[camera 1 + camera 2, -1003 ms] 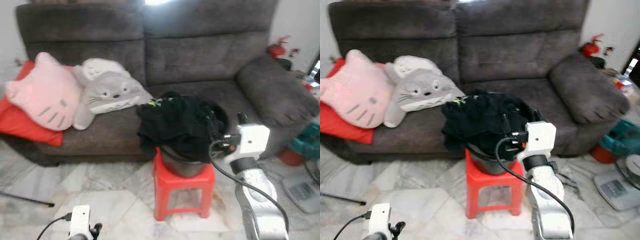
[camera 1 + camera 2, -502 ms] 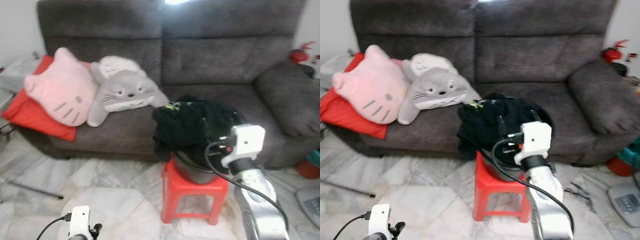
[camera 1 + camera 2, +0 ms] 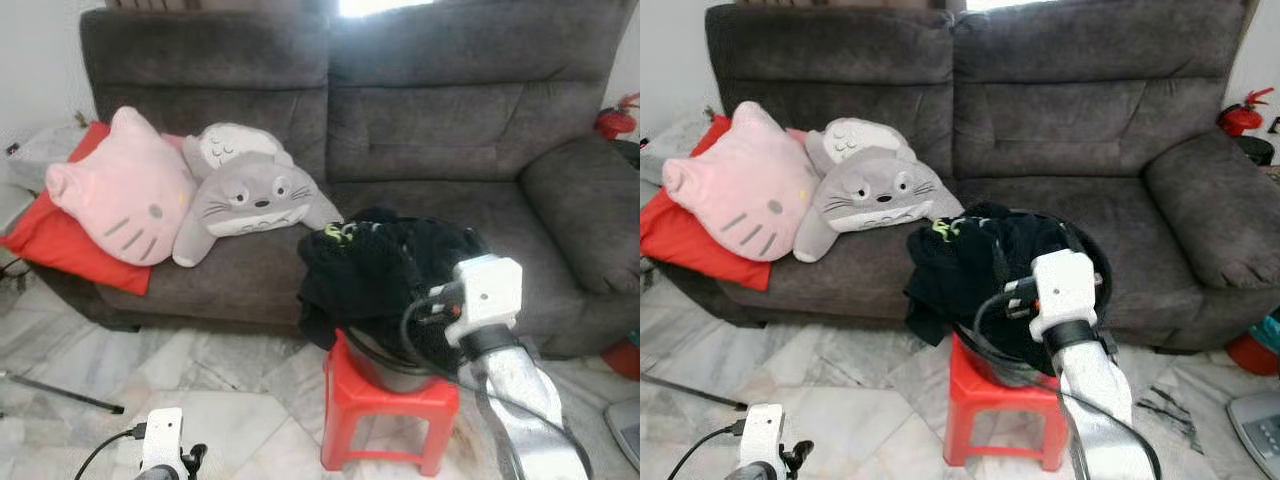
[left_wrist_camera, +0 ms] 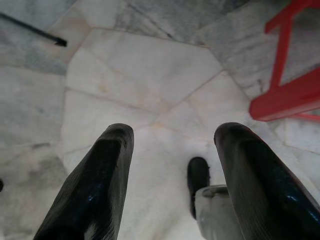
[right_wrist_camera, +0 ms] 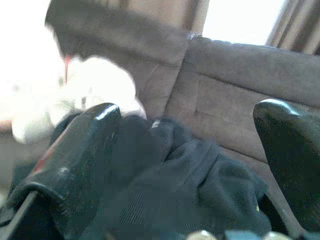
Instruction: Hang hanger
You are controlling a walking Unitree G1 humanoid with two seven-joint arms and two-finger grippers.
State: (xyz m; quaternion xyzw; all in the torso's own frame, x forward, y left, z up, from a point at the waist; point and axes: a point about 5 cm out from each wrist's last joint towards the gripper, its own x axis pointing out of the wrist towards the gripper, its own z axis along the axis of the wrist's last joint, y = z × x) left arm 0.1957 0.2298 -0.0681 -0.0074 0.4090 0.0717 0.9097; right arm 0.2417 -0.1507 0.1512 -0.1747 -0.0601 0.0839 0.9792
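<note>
Hanger not made out; prob. buried in black clothes (image 3: 385, 265) heaped in bucket (image 3: 385, 352) on red stool (image 3: 388, 395). Right gripper (image 5: 190, 165), jaws spread, nears pile. Left gripper (image 4: 172, 165) open, idle. Step: reach-in; next needs locating hanger.

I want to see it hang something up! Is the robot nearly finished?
Not yet, nothing looks hung. The right gripper, fingers open, hovers by the heap of black clothes in the dark round tub on the red plastic stool, holding nothing. The left gripper hangs open over the marble floor. I can't make out a hanger, so everything is left.
</note>
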